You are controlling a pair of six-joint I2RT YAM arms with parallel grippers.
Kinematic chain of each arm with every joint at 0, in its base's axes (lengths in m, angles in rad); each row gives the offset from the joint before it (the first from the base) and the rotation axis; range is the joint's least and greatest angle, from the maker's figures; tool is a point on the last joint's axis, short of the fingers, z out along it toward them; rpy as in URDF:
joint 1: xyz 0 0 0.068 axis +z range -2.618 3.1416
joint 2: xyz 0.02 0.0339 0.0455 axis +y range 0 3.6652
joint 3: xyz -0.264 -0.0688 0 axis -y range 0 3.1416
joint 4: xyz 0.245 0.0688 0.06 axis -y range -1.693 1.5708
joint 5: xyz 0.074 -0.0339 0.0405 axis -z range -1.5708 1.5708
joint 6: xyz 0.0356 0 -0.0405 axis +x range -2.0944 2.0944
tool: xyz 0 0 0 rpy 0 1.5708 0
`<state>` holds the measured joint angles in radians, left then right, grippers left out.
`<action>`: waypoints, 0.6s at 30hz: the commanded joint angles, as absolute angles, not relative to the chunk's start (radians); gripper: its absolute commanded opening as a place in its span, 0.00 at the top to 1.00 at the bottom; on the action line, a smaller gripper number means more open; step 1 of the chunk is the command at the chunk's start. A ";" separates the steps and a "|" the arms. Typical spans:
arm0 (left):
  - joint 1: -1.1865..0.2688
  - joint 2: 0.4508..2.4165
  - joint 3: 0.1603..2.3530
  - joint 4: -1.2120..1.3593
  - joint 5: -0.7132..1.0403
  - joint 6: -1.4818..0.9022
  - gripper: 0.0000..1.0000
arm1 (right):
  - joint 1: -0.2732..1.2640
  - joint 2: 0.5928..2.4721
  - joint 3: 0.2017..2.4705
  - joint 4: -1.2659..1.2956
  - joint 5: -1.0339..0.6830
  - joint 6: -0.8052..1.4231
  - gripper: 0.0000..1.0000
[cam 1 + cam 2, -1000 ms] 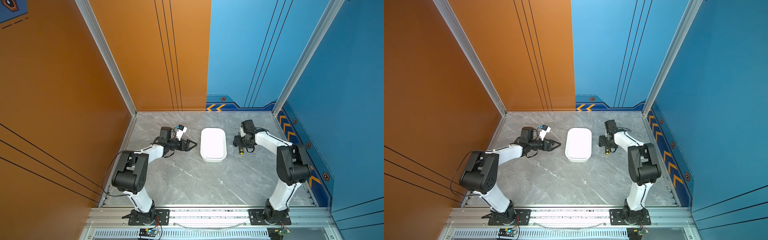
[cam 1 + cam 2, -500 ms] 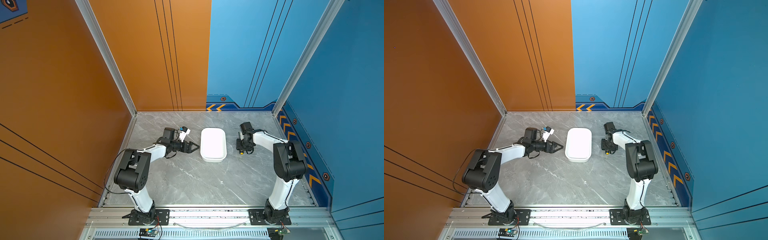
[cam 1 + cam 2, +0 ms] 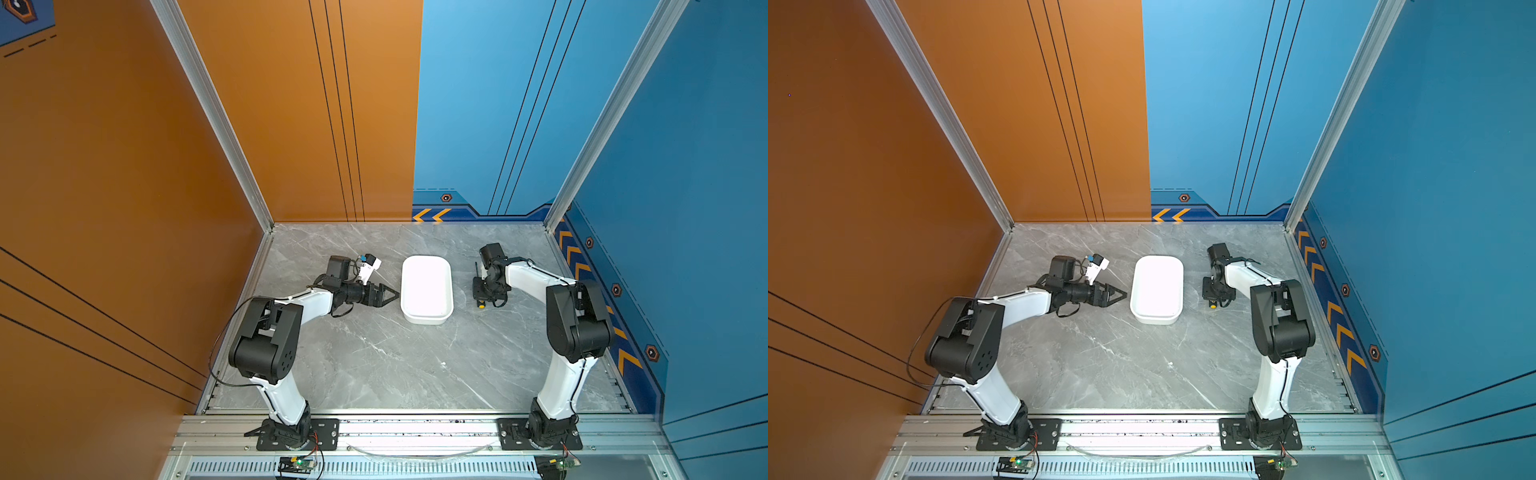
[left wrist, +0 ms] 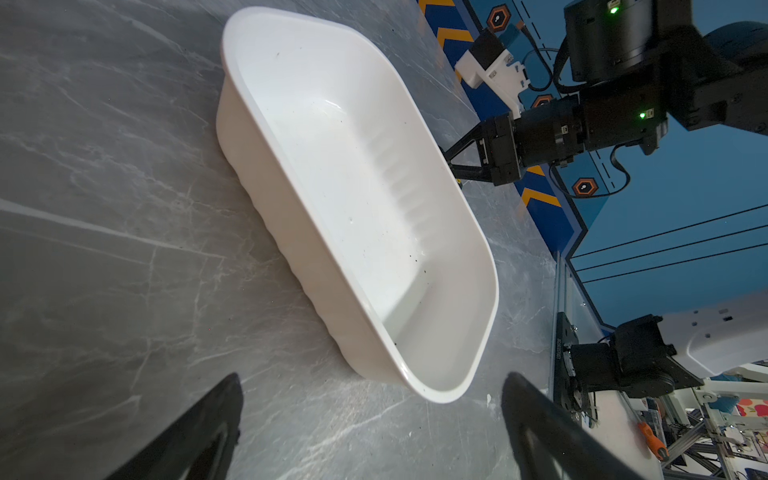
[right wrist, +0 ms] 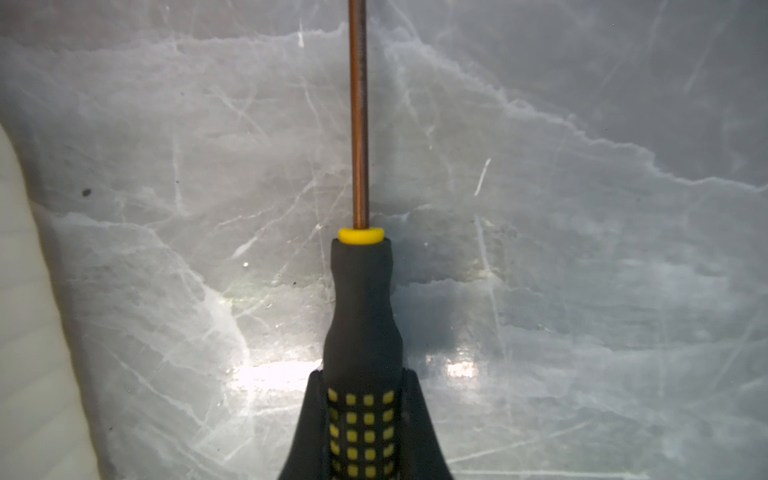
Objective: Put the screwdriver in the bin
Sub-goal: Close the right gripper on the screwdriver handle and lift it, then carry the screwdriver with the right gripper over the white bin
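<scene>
Right gripper (image 5: pixel 362 399) pressed together on the screwdriver (image 5: pixel 360 299), pinching the yellow-dotted part of its black handle; the thin shaft points away from the wrist camera. In both top views the screwdriver is low over the grey desk (image 3: pixel 374 361), just beside the white bin (image 3: pixel 427 319) on its right, outside it. Left gripper (image 4: pixel 372 376) spread, near the bin's left side, not touching.

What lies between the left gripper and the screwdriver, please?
The bin sits between the left gripper and the screwdriver, as both top views show.
</scene>
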<state>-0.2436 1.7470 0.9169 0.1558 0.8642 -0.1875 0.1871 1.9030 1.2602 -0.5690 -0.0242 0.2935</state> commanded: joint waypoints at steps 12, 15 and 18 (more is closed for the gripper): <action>-0.214 1.710 0.918 0.142 0.859 -0.169 0.02 | 0.302 1.661 1.517 -0.836 -0.070 0.401 1.00; -0.201 1.703 0.912 0.155 0.868 -0.176 0.02 | 0.369 1.668 1.573 -0.850 -0.090 0.476 1.00; -0.194 1.700 0.902 0.172 0.871 -0.185 0.02 | 0.436 1.703 1.598 -0.837 -0.085 0.557 1.00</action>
<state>-0.2031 1.7271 0.9165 0.1612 0.8616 -0.1879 0.3935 1.6680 1.5795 -0.7780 -0.0669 0.4515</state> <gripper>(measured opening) 0.978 0.150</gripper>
